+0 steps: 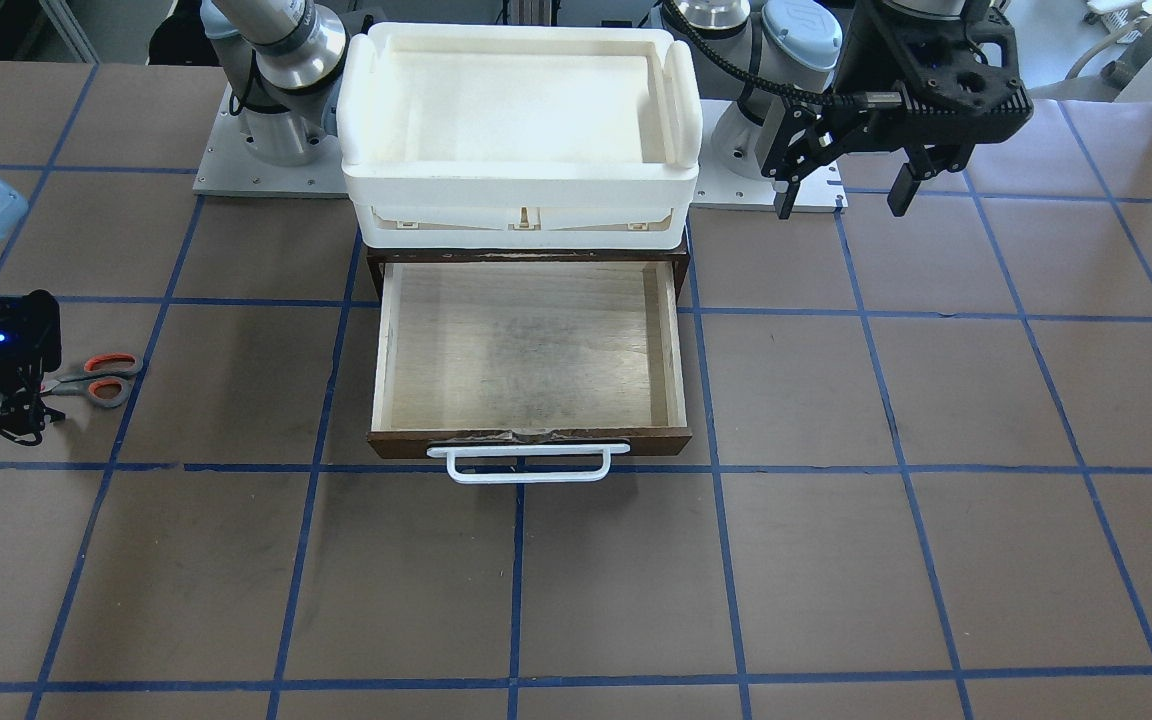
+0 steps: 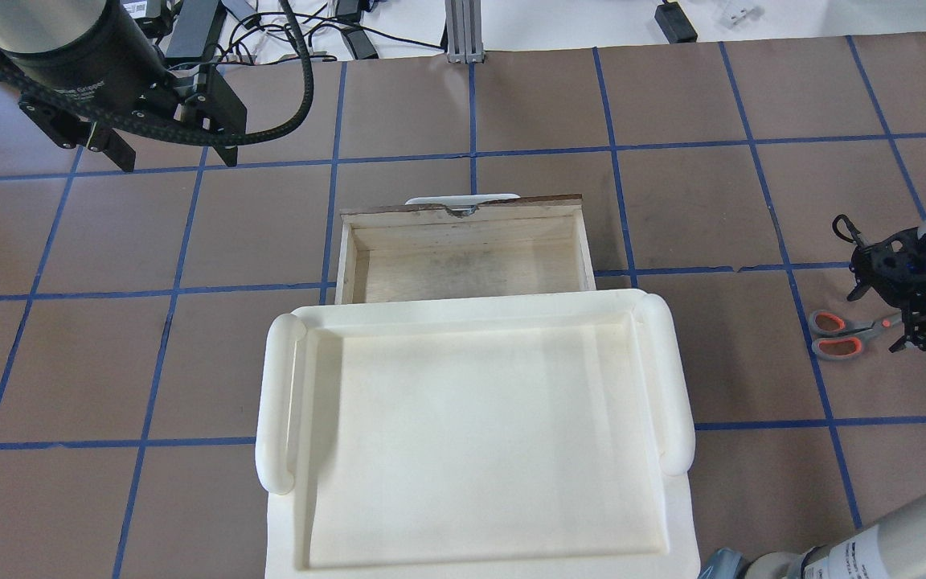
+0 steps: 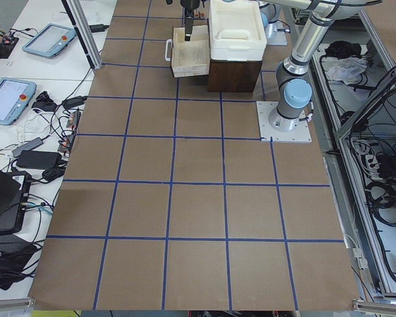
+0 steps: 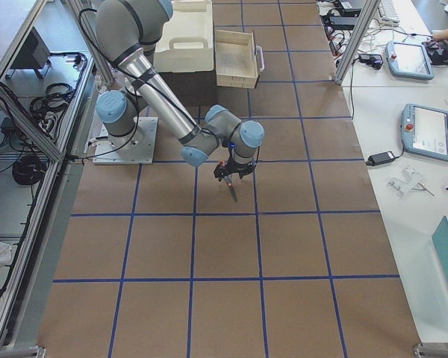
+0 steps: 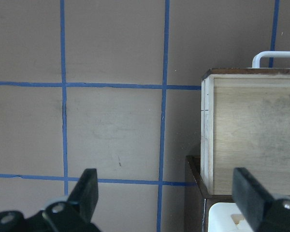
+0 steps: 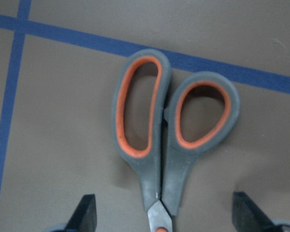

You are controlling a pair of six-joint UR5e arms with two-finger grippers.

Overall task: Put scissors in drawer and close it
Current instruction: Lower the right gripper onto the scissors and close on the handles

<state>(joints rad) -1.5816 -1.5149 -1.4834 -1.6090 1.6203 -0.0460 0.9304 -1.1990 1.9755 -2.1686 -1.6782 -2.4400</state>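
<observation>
Scissors lie flat on the brown table directly under my right gripper. Their pivot sits between its wide-spread fingers, which touch neither side and grip nothing. The handles point away toward a blue tape line, with bare table all round. My right arm is bent low, wrist pointing down. The drawer stands pulled out, well apart, beneath a white tray. My left gripper hangs raised beside the tray, spread wide and holding nothing. Print on its wrist is too small to read.
</observation>
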